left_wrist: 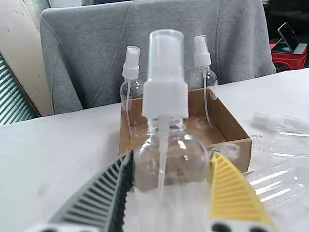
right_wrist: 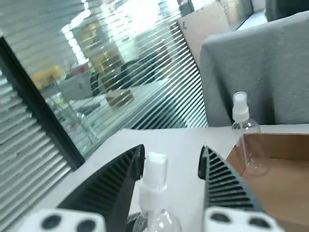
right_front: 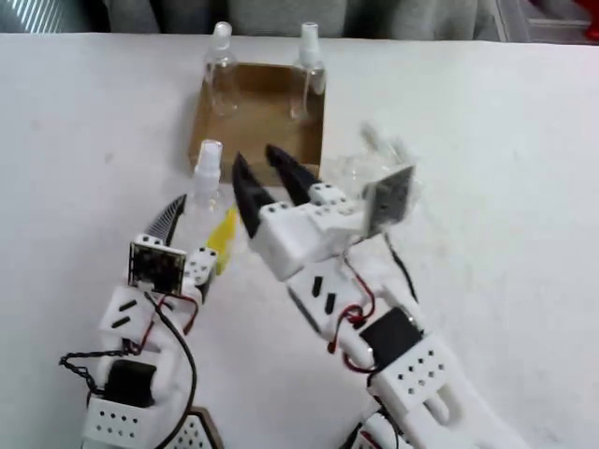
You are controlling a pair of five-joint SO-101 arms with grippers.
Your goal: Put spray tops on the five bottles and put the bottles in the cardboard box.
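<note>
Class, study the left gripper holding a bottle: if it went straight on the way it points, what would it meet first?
Probably the near wall of the cardboard box, which lies straight beyond the bottle clamped in the jaws of the left gripper. Height is unclear, so it might clear the wall.

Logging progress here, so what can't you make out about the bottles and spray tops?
1. Loose bottles right of the cardboard box: high view, the right arm's camera covers them; left wrist view, the edge cuts them; count unclear.
2. Held bottle: left wrist view, jaws hide its base; spray top tightness unclear.
</note>
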